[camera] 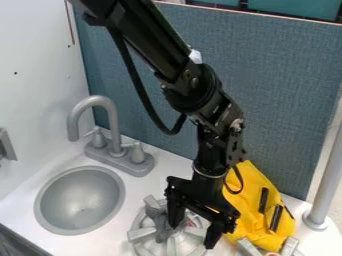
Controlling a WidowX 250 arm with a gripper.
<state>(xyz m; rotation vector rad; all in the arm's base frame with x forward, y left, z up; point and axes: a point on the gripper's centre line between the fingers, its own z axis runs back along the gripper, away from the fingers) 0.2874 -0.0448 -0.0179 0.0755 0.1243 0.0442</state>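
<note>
Hanging down from above, to the right of the sink (79, 200), with the black gripper (195, 234) low over the near burner (175, 249) and the two fingers spread well apart. Just beside the finger nearer the sink, a dark gray piece (159, 219), lying on top of that burner; too small to tell whether touching the finger. Directly behind the sink, a gray faucet (115, 120) with a curved spout and two handles. Farther right of the sink, past the gripper, a yellow cloth (248, 205) with black strips, bunched up near the blue panel (267, 90). In front of the cloth, part of a second burner (248, 248); farthest right of the sink, an upright gray pole (328, 182) on the white tabletop (155, 186).
</note>
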